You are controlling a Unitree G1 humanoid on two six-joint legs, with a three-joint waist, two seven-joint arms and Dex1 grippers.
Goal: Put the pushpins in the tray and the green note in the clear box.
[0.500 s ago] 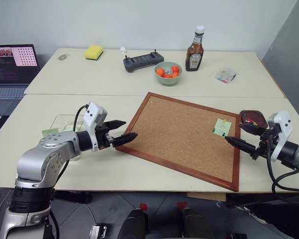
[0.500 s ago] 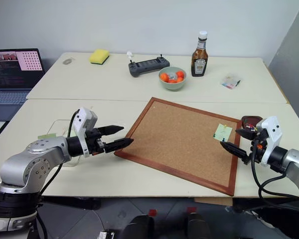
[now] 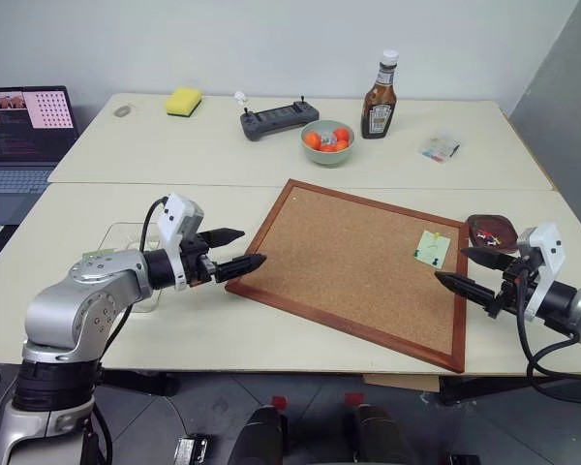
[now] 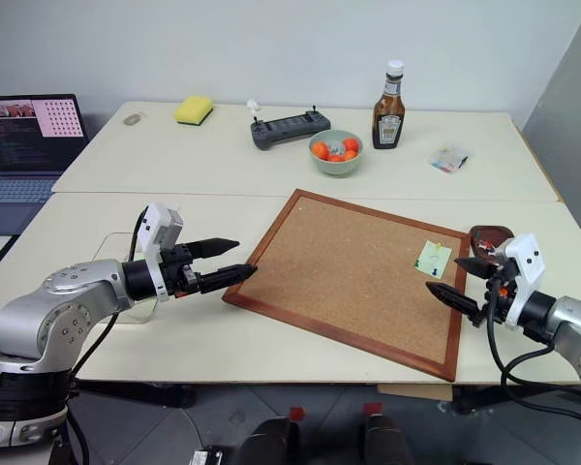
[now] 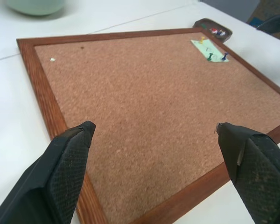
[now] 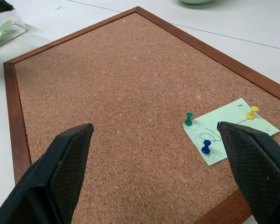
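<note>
Half of clear box [image 3: 126,237] hidden behind left arm.

Cork board [image 3: 358,266]: centre, near, wood-framed.
Laptop [image 3: 21,131]: far left, open.
Sponge [image 3: 183,101]: far left, yellow.
Controller [image 3: 278,119]: far centre.
Bowl of oranges [image 3: 326,141]: beside sauce bottle [image 3: 379,99].
Packet [image 3: 439,147]: far right.
</note>
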